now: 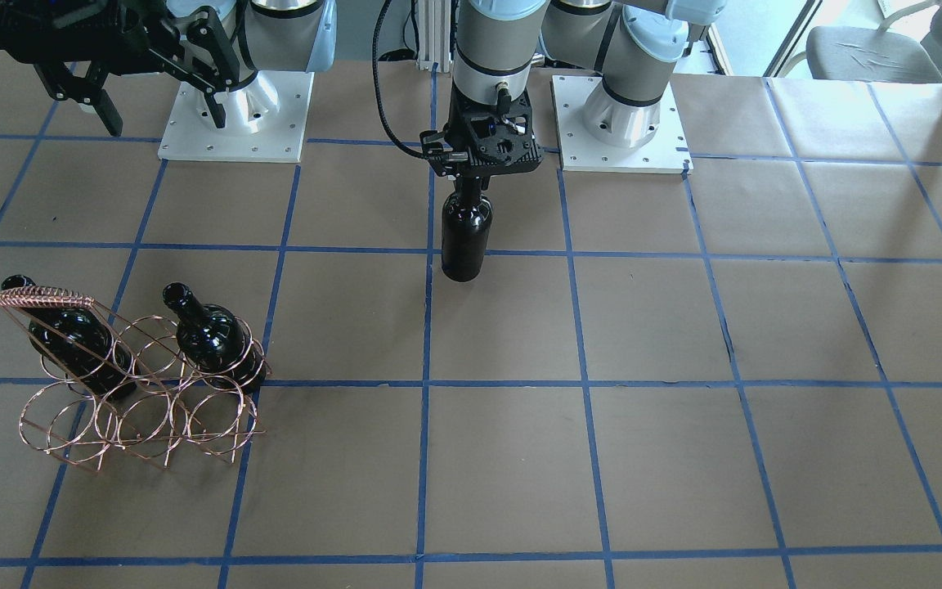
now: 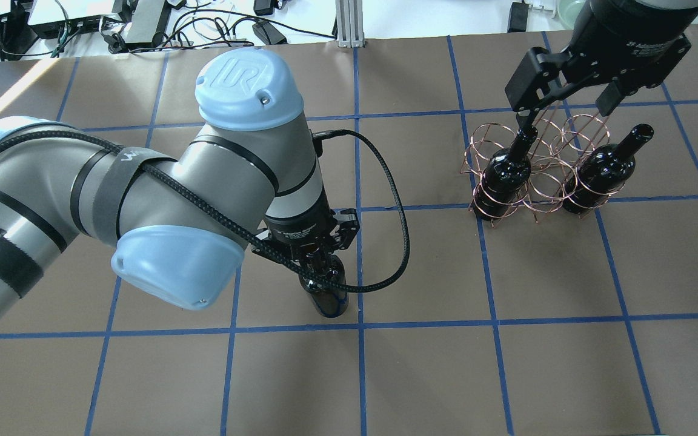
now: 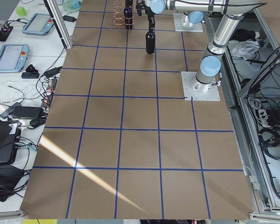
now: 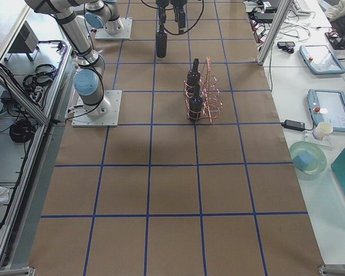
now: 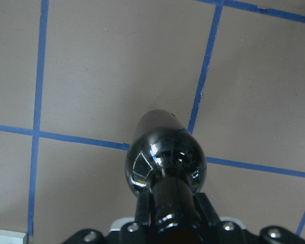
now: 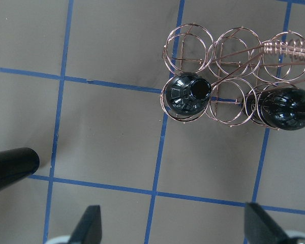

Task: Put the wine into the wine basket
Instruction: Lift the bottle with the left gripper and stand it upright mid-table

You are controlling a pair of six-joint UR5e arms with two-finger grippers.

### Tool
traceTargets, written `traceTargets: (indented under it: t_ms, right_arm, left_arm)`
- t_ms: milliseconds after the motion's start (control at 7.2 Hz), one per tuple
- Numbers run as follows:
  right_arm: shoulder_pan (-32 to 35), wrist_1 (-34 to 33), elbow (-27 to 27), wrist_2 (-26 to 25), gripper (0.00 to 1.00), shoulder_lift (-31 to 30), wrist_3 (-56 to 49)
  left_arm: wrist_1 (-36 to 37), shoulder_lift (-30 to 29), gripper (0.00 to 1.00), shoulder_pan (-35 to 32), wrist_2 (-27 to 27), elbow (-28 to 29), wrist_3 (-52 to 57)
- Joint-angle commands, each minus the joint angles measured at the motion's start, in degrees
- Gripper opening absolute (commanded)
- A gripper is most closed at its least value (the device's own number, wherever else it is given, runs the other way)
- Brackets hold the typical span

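My left gripper (image 1: 468, 184) is shut on the neck of a near-black wine bottle (image 1: 465, 239) and holds it upright near the table's middle. I cannot tell whether its base touches the table. It also shows in the overhead view (image 2: 326, 295) and the left wrist view (image 5: 165, 157). The copper wire wine basket (image 1: 144, 413) stands toward the robot's right, with two look-alike bottles (image 1: 213, 335) (image 1: 74, 343) in its rings. My right gripper (image 2: 567, 109) is open and empty, high above the basket (image 6: 198, 40).
The table is brown paper with a blue tape grid (image 1: 585, 384). Two white arm base plates (image 1: 234, 123) (image 1: 622, 123) stand at the robot's side. Cables and devices (image 2: 143, 24) lie beyond the far edge.
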Motion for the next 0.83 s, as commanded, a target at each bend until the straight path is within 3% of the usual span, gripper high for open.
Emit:
traceTargets:
  t_ms: [0,694]
  right_arm:
    - [0.0,0.0,0.0,0.0,1.00,-0.1,0.0]
    - [0.0,0.0,0.0,0.0,1.00,-0.5,-0.1]
  left_arm:
    - [0.0,-0.4,0.00,-0.1,-0.2,-0.1,-0.7]
    - [3.3,-1.6,0.00,-0.1,0.4,0.0,-0.7]
